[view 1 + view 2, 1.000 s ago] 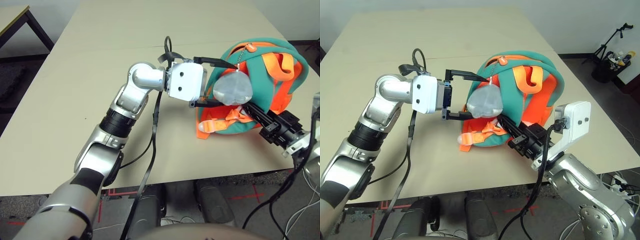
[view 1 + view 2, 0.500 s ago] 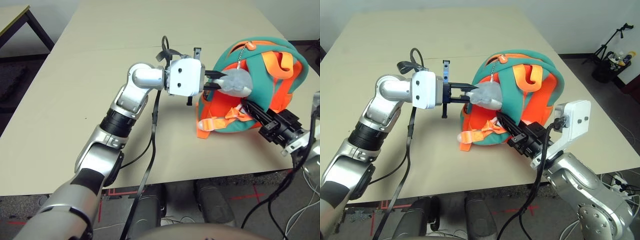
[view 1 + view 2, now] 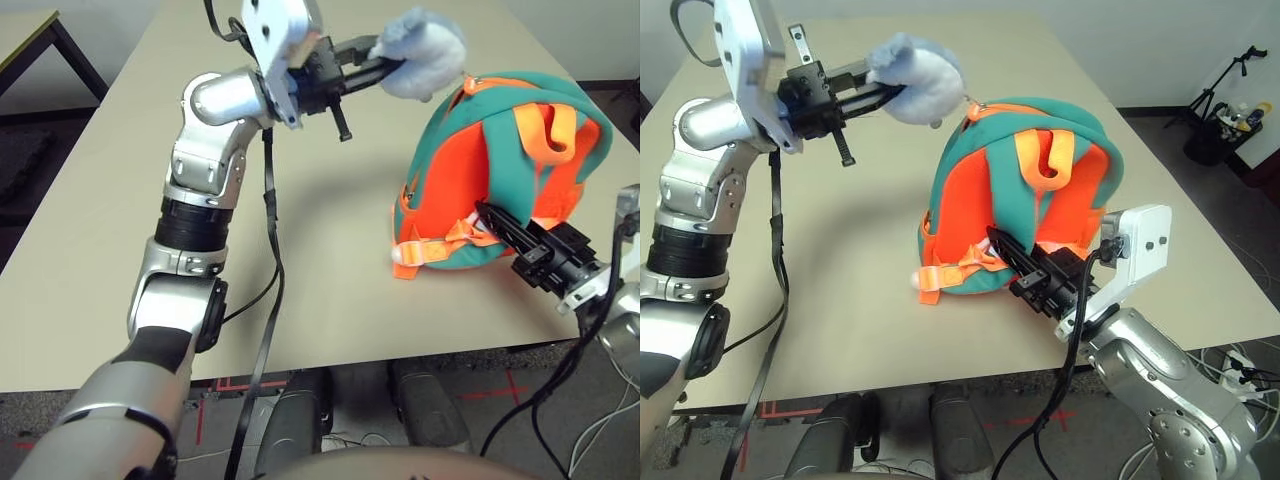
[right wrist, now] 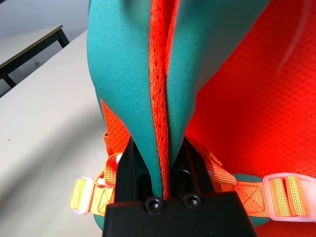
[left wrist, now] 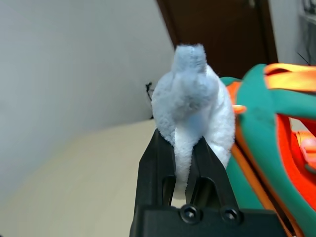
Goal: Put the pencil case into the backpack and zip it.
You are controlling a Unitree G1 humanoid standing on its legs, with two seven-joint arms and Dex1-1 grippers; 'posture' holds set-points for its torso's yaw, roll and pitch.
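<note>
Pinching the grey plush charm (image 5: 192, 98), the left hand (image 3: 368, 68) was raised beside the backpack (image 3: 1015, 190), which stood on the tabletop (image 3: 890, 340); the right hand (image 4: 165, 163) gripped its teal, orange-edged strap (image 4: 133, 89).

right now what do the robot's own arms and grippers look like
Both arms have smooth silver-grey metal segments; the left one also shows a ribbed black joint. Each wrist carries a white bracket with small dark holes, and loose black cables run along the arms. The left gripper and right gripper are matte black, each with two slim, tapering fingers and round screws at the base.
</note>
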